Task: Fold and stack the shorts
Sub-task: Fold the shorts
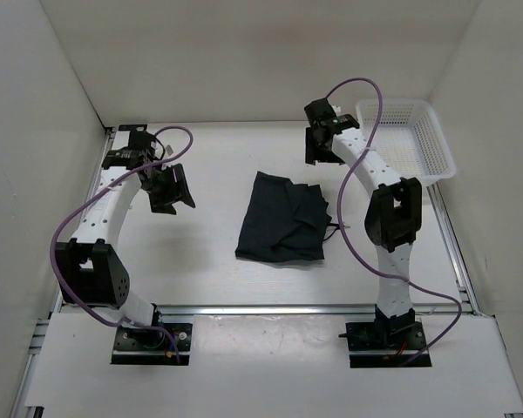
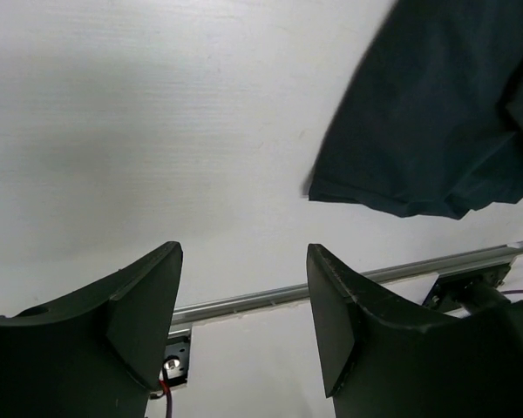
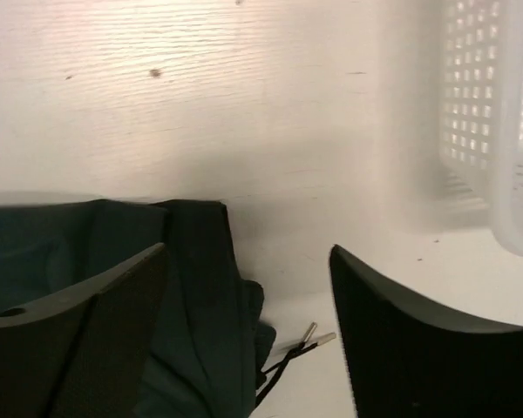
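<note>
**On the worktop's (image 1: 209,279) middle, dark shorts (image 1: 283,218) lie loosely folded between two empty pincers**

Both arms hover apart from the cloth. The left pincer (image 2: 244,261) gapes wide to the left, holding nothing. The right pincer (image 3: 248,252) is equally wide and empty, near a white basket (image 1: 443,144) at the far right corner. The shorts' right side is rumpled, with a drawstring (image 3: 288,357) trailing out. A grasp catching only the top layer would likely pull the fold open, and the loose cord may snag a finger.
</note>
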`<state>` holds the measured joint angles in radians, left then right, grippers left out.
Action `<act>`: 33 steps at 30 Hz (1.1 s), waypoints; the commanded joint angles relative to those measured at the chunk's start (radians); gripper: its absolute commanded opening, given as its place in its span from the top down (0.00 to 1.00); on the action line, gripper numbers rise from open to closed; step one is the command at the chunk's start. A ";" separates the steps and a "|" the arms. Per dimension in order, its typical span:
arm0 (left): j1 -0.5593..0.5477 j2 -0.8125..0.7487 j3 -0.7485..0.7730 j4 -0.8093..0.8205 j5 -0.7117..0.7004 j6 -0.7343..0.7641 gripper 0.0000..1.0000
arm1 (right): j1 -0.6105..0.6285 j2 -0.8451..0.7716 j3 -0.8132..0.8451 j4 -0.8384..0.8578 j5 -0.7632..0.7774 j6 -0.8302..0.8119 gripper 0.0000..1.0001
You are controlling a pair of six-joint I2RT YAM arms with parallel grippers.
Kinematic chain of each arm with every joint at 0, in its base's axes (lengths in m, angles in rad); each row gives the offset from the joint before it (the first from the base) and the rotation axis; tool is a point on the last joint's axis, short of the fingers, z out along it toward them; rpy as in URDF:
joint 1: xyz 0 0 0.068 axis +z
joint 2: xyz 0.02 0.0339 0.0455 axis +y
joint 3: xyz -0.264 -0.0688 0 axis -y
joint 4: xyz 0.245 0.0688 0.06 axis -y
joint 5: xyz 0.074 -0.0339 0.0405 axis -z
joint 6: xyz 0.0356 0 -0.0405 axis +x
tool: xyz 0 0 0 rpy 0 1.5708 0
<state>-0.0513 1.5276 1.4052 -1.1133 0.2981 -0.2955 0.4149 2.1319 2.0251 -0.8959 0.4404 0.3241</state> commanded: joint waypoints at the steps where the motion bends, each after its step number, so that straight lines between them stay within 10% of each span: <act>1: -0.016 -0.024 -0.025 0.032 0.029 0.035 0.30 | 0.032 -0.076 -0.012 -0.048 0.052 0.055 0.18; 4: -0.079 -0.001 -0.011 0.044 -0.029 0.003 0.30 | 0.059 -0.159 -0.057 -0.025 -0.070 0.055 0.24; 7: -0.122 0.026 0.001 0.053 -0.054 -0.007 0.30 | 0.119 -0.231 -0.158 0.041 -0.225 0.016 0.54; 15: -0.122 0.045 -0.008 0.063 -0.054 -0.016 0.31 | 0.159 -0.133 -0.258 0.135 -0.440 0.007 0.66; 27: -0.122 0.005 -0.092 0.072 -0.105 -0.057 0.31 | 0.002 -0.179 -0.314 -0.029 0.012 0.090 0.89; 33: -0.122 0.005 -0.101 0.081 -0.114 -0.057 0.31 | 0.113 -0.371 -0.408 0.046 -0.097 0.079 0.88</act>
<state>-0.1753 1.5879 1.3163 -1.0485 0.2039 -0.3492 0.4351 1.8763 1.6497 -0.8856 0.3679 0.4007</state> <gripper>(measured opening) 0.693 0.121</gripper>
